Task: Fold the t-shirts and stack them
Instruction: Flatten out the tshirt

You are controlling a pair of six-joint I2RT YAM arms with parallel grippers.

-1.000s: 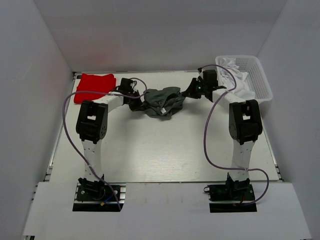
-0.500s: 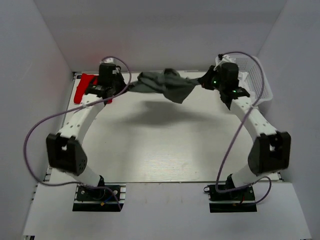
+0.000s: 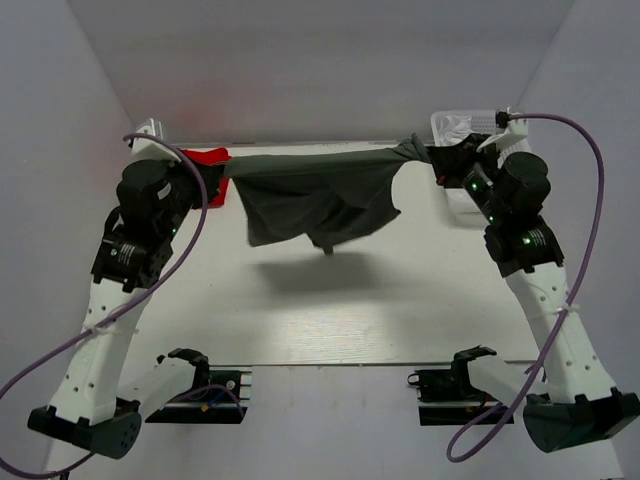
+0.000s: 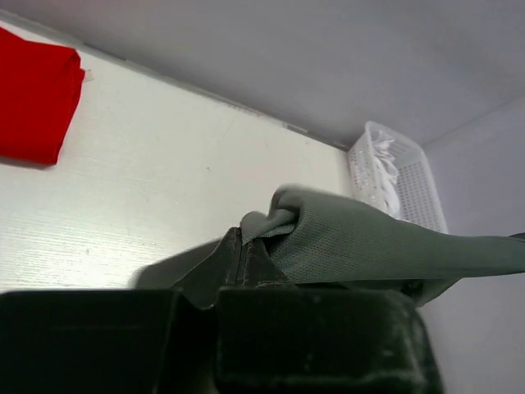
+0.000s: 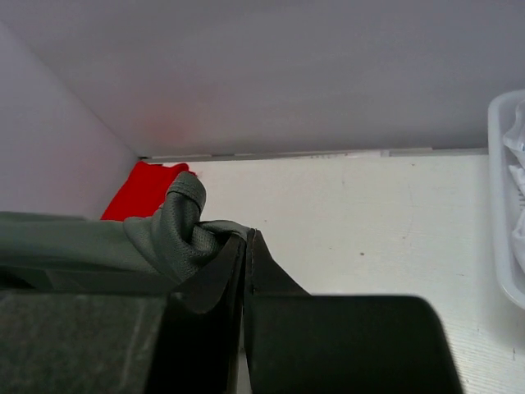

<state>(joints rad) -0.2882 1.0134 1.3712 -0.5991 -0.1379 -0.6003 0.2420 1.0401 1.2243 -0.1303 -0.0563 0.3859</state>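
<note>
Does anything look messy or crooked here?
The grey t-shirt hangs in the air, stretched between the left gripper and the right gripper, each shut on a bunched end. Its lower edge sags unevenly and wrinkled. The red t-shirt lies neatly folded at the far left.

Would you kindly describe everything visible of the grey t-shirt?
The grey t-shirt is soft, dull charcoal knit, held clear of the table and stretched between both arms. The left gripper is shut on a bunched fold at one end, the right gripper on another at the other end. Its top edge is pulled taut, nearly straight; the rest hangs loose and creased, casting a shadow below. Only the grippers touch it.
</note>
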